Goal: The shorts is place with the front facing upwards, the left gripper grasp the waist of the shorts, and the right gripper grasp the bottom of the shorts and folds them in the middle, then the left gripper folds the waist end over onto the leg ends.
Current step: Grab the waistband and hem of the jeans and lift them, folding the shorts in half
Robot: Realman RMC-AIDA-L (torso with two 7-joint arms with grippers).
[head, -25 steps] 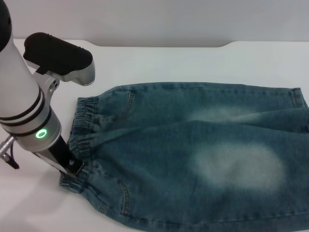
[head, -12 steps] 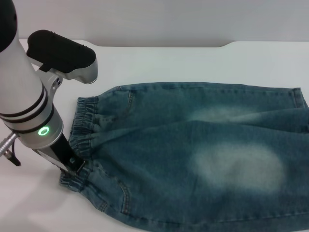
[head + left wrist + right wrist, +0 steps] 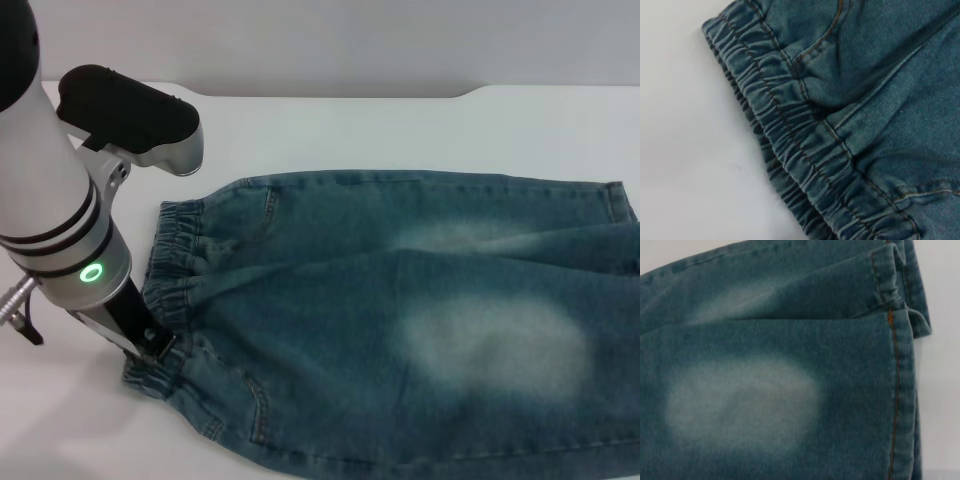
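- White desk [image 3: 420,120]: carries the shorts [image 3: 420,300], spread flat from its left part to its right edge
- Waist of the shorts [image 3: 170,290]: gathered band at the shorts' left end
- Leg ends [image 3: 900,390]: stitched hems at the right edge
- Left gripper [image 3: 150,343]: tip on the waistband's near corner; finger state cannot be told

teal-blue denim shorts [image 3: 420,310] with pale faded patches, orange stitching
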